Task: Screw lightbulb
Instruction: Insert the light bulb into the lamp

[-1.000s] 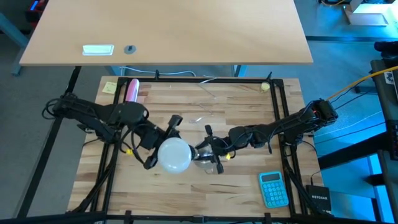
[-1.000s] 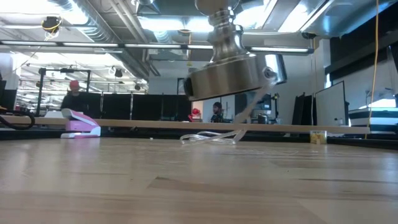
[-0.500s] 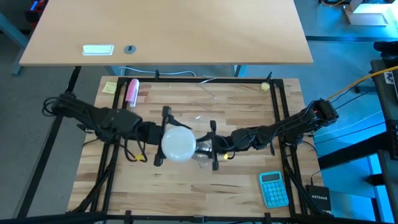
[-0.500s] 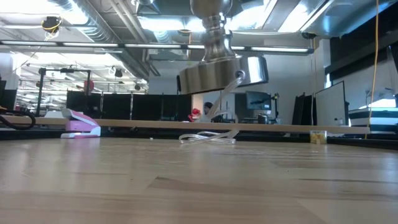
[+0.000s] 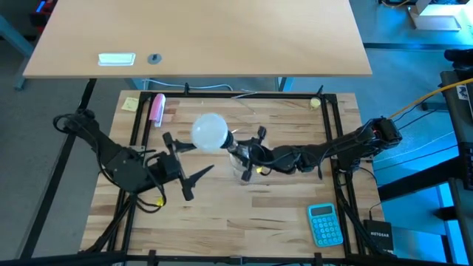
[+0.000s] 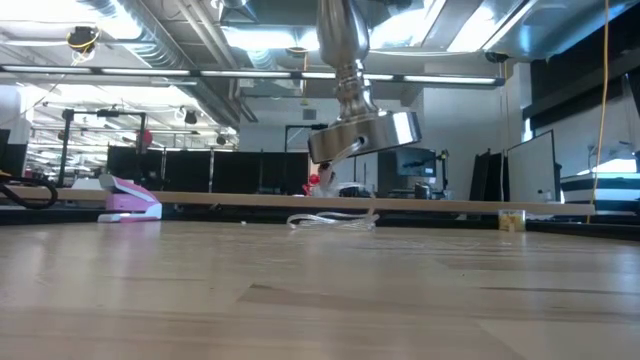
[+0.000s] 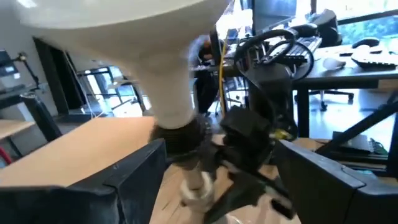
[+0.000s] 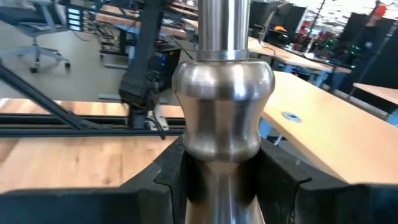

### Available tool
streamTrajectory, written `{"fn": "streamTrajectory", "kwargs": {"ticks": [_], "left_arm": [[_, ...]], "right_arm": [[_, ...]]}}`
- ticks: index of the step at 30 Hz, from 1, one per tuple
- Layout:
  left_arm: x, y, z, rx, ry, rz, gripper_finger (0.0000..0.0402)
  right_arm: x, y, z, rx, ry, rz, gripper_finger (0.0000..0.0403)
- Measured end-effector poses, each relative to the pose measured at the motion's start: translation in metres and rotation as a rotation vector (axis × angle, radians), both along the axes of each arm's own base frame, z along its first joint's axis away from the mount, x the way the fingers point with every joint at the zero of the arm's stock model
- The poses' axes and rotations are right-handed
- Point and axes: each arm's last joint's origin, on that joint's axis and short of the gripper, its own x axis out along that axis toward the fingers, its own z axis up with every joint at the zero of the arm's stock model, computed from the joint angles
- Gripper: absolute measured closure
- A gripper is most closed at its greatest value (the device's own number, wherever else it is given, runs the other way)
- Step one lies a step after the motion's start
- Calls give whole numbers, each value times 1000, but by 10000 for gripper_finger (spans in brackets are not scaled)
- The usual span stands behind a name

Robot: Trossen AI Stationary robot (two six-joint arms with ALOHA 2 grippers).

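Your left gripper (image 5: 182,168) gapes empty; right gripper (image 5: 250,151) clamps the lamp stand (image 8: 222,118) aloft — tilt it and the lightbulb (image 5: 209,131) may drop.

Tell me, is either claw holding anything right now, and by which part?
The right gripper holds the lamp stand by its silver stem, bulb on top. The left gripper is open, holding nothing.

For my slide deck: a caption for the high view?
Left gripper open, clear of the lightbulb sitting in the lamp stand gripped by the right gripper.

Butcher-block table (image 5: 222,214) with blue calculator (image 5: 324,224), pink stapler (image 5: 157,108), yellow sticky note (image 5: 131,103).
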Motion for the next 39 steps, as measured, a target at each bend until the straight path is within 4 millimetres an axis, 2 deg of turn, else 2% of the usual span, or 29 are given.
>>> {"fn": "streamTrajectory", "kwargs": {"ticks": [7, 13, 17, 22, 26, 31, 36, 39], "left_arm": [[8, 9, 8, -100, -113, 59, 115], [49, 9, -11, -33, -174, 186, 133], [62, 8, -10, 15, -291, 189, 147], [66, 6, -11, 95, -330, 238, 162], [64, 9, -10, 108, -294, 298, 168], [64, -8, -19, 127, -211, 243, 169], [56, -23, -19, 110, -211, 198, 169], [52, -25, -20, 116, -144, 262, 169]], "right_arm": [[2, -12, 0, 1, 2, -45, 265], [3, -15, 1, 5, -14, -99, 265], [2, -16, 1, 0, -20, -111, 265], [2, -15, 0, -3, -11, -106, 265], [2, -16, 0, -4, -12, -107, 265], [2, -15, 0, -27, 2, -102, 265], [2, -15, 0, -24, 0, -102, 265], [3, -15, 0, -23, -4, -102, 265]]}}
